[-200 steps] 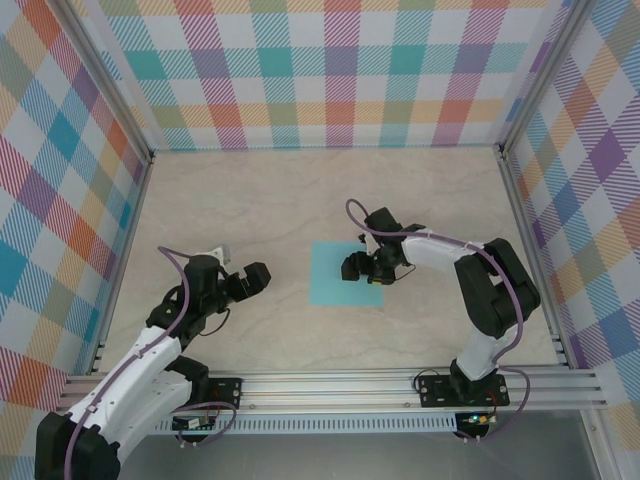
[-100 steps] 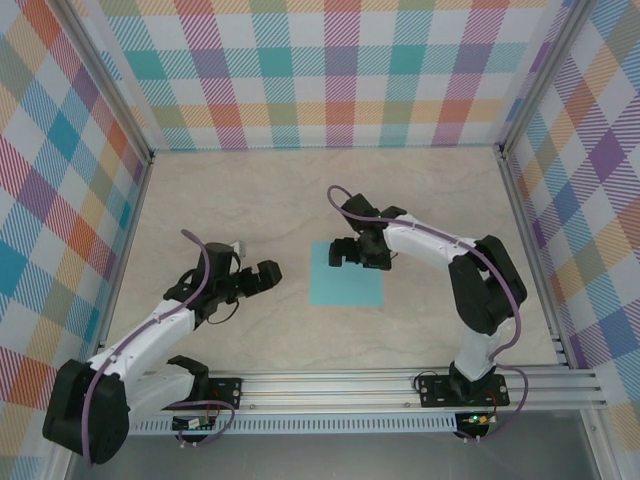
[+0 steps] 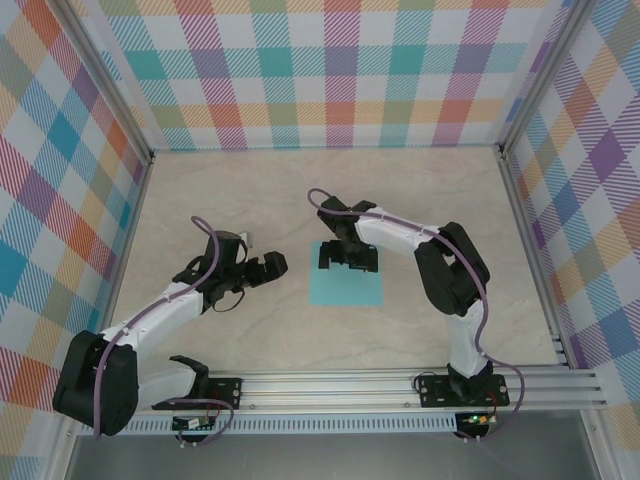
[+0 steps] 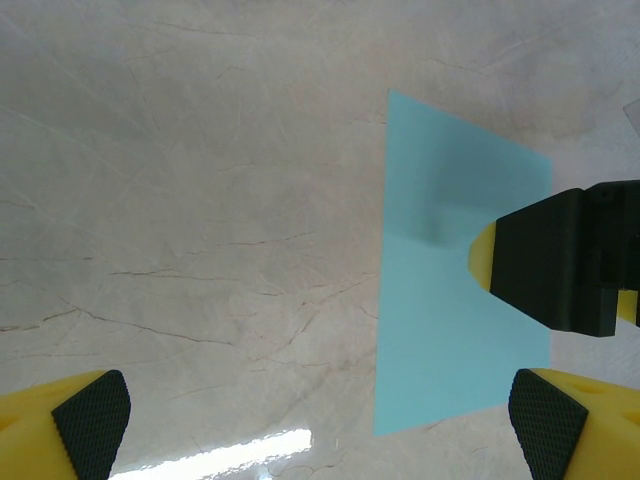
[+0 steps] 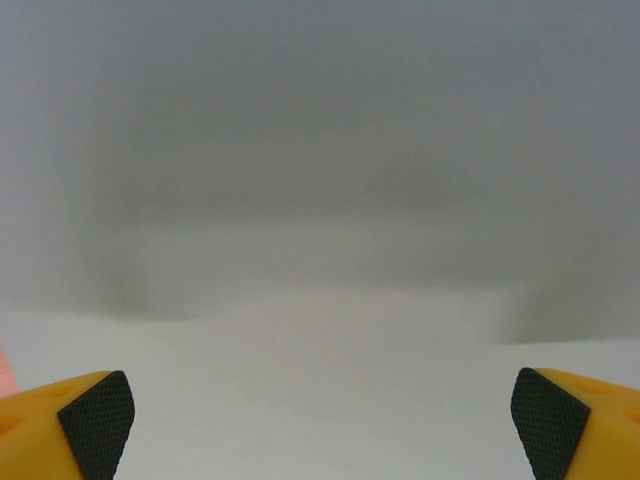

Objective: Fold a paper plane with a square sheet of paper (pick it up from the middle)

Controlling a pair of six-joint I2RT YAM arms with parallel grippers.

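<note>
Across the marble table top [image 3: 200, 190], viewed from above, the left arm [image 3: 160, 310] is stretched from its base at 7 o'clock toward the centre. The left gripper [image 3: 268, 268] is held at 9 o'clock of the square sheet of paper [image 3: 345, 290], near it but apart from it. Its jaws are spread wide and nothing is held between them. Through the left wrist camera its black pads [image 4: 92, 425] are seen at the lower corners, with bare table and part of the sheet between.

The sheet is laid flat at the table's centre. It is turquoise, and no crease can be made out.

The right gripper [image 3: 345, 262] is placed over the sheet's 12 o'clock edge, with the right arm [image 3: 440, 260] curved round from its base at 5 o'clock. Its jaws are likewise spread wide. Through the right wrist camera the pads [image 5: 95, 415] are seen far apart over a blurred grey surface. Whether the paper is touched cannot be told.
</note>
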